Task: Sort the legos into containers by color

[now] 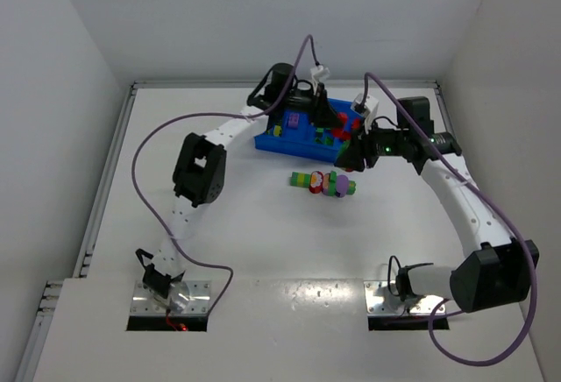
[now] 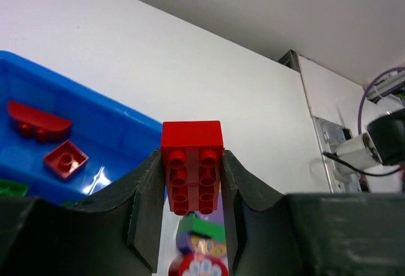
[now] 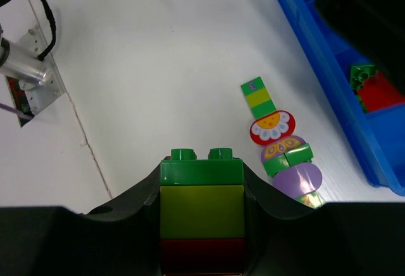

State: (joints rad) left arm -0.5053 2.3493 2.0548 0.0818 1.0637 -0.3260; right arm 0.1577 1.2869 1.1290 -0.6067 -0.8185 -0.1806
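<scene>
Left gripper shut tight on red brick near blue tray, right gripper clamping green-yellow-red stack, loose legos on table beside tray

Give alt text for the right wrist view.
The right gripper clamps a green-yellow-red brick stack over a white table. A multicoloured brick stick lies beyond it, near the blue tray at right, which holds red and green bricks.
</scene>
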